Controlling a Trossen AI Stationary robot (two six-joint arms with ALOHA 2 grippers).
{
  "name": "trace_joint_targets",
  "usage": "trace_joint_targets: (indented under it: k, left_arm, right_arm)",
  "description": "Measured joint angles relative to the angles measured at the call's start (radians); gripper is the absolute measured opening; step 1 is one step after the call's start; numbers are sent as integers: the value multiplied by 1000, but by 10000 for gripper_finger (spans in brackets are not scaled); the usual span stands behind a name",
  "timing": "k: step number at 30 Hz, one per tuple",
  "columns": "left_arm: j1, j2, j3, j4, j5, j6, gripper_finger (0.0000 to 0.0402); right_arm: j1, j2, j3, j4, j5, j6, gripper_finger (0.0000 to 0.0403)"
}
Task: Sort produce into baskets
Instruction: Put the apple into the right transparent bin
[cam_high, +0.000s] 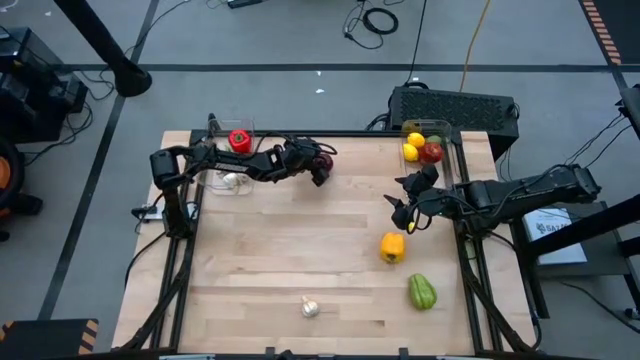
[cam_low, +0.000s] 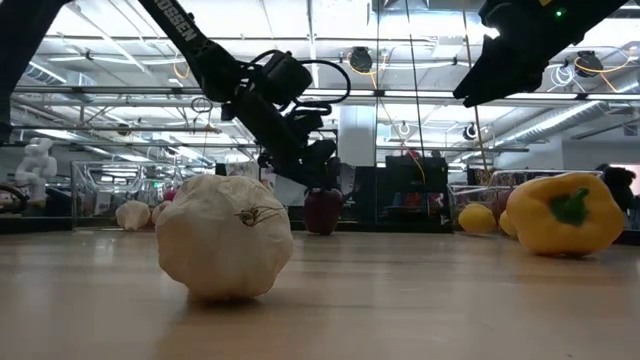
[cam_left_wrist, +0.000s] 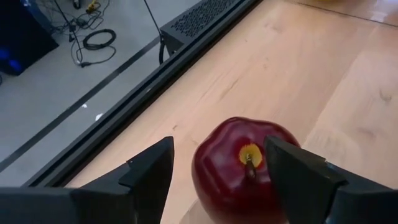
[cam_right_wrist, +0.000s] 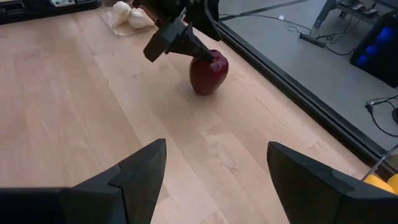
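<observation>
A dark red apple (cam_left_wrist: 230, 177) stands on its base on the wooden table near the far edge, stem up. My left gripper (cam_left_wrist: 219, 146) is open over it, slanting down, one finger on each side. In the high view the gripper (cam_high: 320, 172) sits just right of the left clear basket (cam_high: 212, 130), which holds a red pepper (cam_high: 240, 140) and garlic (cam_high: 230, 182). My right gripper (cam_high: 402, 208) hangs open and empty above the table beside the right basket (cam_high: 457, 150), which holds lemons (cam_high: 411, 150) and a red apple (cam_high: 432, 152). My left gripper straddles the apple from above at a slant. One finger (cam_left_wrist: 292, 171) lies over the apple's top beside the stem (cam_left_wrist: 250, 163), and I cannot tell whether it touches. The other finger (cam_left_wrist: 152, 171) stands clear of the apple's side.
A yellow pepper (cam_high: 392, 247) and a green pepper (cam_high: 422, 292) lie loose on the near right part of the table, and a garlic bulb at the near middle. A black box (cam_high: 455, 105) with cables stands behind the right basket. The dark table rail (cam_left_wrist: 124, 112) runs just beyond the apple.
</observation>
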Motion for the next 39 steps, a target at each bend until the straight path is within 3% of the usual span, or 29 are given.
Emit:
trace_joint_targets:
  k: [6,16,25,39]
  left_arm:
    - [1,-1,-1,-2,0,9,230]
    - [1,0,-2,-8,3,56,109]
    - [1,0,-2,12,82,80,17]
    - [0,-33,-4,29,156,80,14]
  right_arm:
    - [0,0,0,2,0,0,270]
    - [0,0,0,3,0,-4,270]
    - [0,0,0,3,0,-4,270]
    - [0,0,0,-1,0,-4,270]
